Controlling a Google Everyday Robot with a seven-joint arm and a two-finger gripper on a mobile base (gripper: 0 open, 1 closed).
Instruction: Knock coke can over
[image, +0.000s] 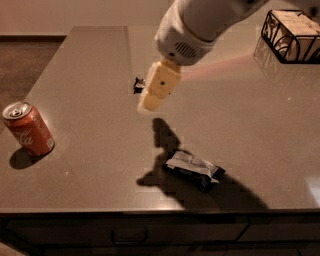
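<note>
The coke can (28, 129) is red with white script and a silver top. It stands upright near the table's left edge, leaning slightly as seen from here. My gripper (150, 101) hangs from the white arm above the middle of the table, well to the right of the can and apart from it. It holds nothing that I can see.
A dark snack wrapper (194, 169) with a silvery patch lies near the front edge, right of centre. Another dark wrapper (138, 85) is mostly hidden behind the gripper. A black wire basket (292, 36) stands at the back right. The grey table (90, 65) ends just left of the can.
</note>
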